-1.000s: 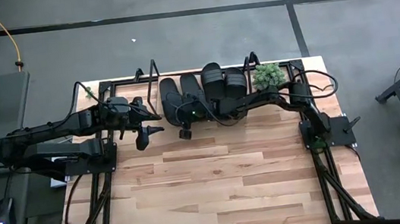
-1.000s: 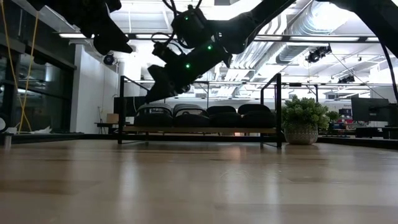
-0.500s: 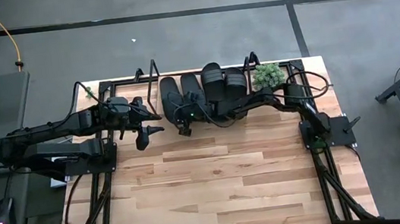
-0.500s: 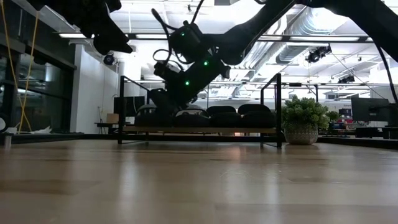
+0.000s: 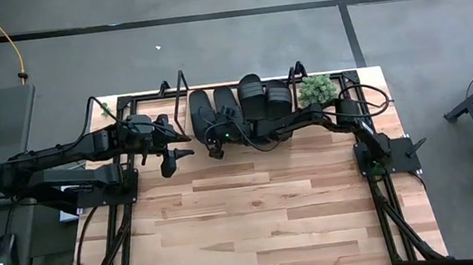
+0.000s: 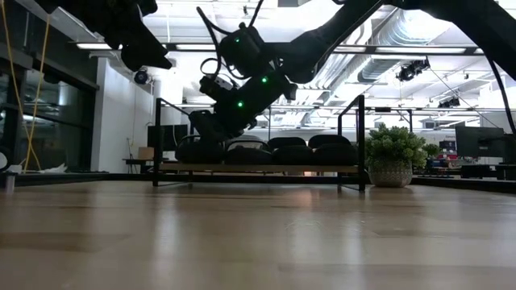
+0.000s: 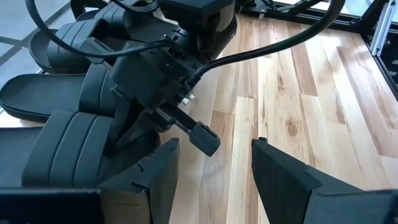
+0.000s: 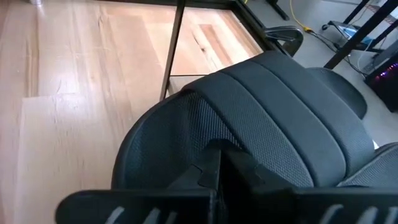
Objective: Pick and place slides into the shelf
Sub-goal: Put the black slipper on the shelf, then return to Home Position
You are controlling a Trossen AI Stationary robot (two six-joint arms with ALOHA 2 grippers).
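In the high view, four slides (image 5: 238, 105) lie side by side on the shelf (image 5: 178, 83) at the upper centre of the table (image 5: 255, 212). The right tool (image 5: 215, 146) sits at the near end of the leftmost slide (image 5: 203, 115); in its wrist view its fingers press together at that slide's strap edge, though what they pinch is hidden. The left tool (image 5: 174, 159) hovers just left, fingers spread, empty. A potted plant (image 5: 315, 90) stands right of the shelf.

grey concrete floor (image 5: 207, 37), ceiling ducts (image 6: 403, 32)
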